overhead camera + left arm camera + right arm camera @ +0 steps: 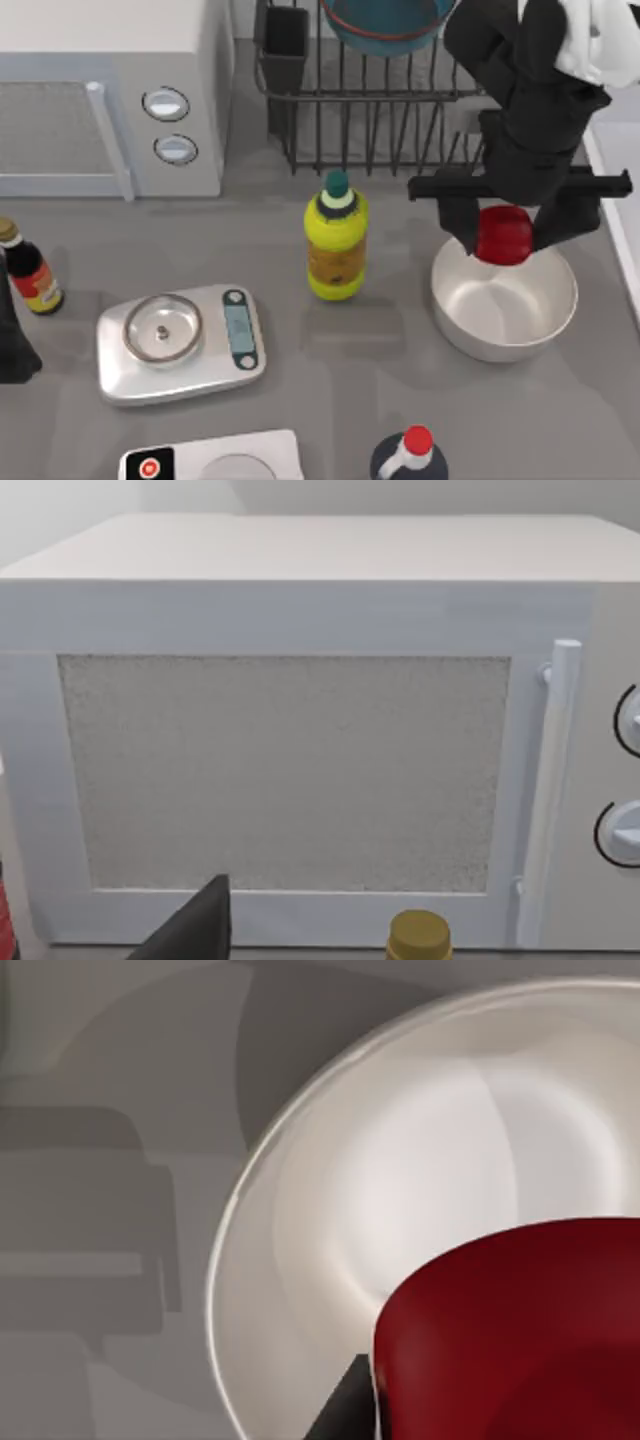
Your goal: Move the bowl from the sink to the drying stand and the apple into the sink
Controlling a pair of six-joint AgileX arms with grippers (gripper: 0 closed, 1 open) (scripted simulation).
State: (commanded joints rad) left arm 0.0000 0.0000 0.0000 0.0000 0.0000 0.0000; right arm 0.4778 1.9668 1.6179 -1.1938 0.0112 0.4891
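Observation:
My right gripper (504,228) is shut on the red apple (503,240) and holds it just above the far rim of a white bowl (505,310). Up close in the right wrist view, the apple (520,1330) hangs over the white bowl (400,1180). The teal-blue bowl (385,25) with its reddish band rests in the black wire drying stand (370,110) at the back. The white sink (622,160) lies at the right edge, beside my right arm. My left gripper (12,340) is parked at the far left edge.
A white microwave (110,90) fills the back left. A yellow bottle (336,240) stands mid-table, left of the white bowl. A kitchen scale (180,340), a dark sauce bottle (30,270) and a red-capped bottle (410,455) occupy the front.

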